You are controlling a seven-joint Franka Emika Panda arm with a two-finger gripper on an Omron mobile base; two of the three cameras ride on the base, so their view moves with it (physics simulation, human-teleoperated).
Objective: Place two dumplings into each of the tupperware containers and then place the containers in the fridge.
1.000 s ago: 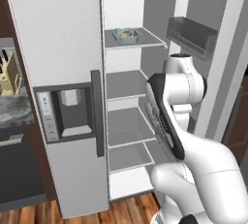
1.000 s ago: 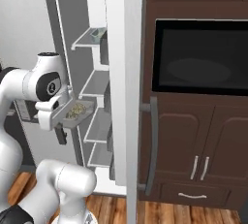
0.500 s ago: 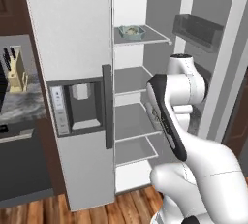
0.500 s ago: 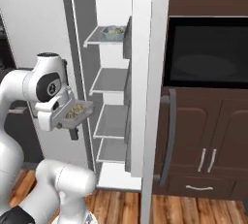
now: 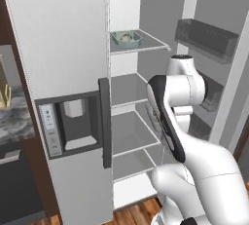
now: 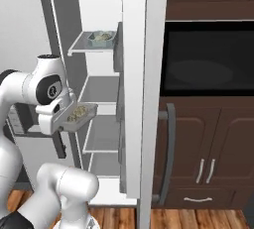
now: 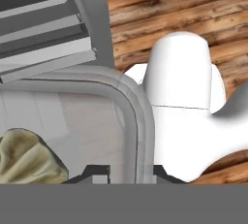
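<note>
Gripper (image 7: 125,172): clamped on the rim of the clear container (image 6: 82,115), jaws one on each side of the wall at bottom centre of the hand view.
Load: dumplings (image 6: 75,115) inside, one at lower left of the hand view.
Teal container (image 5: 126,38): already on the top fridge shelf (image 5: 146,44), upper centre.
Fridge (image 5: 63,73): door open, free shelves at centre.
Risk: you hold the tray by one edge; expect it to tilt and shed dumplings.
Risk: a tray corner may strike a shelf lip on entry.

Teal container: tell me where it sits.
The teal container sits on the fridge's top shelf, holding dumplings, above the hand gripping the clear container.
</note>
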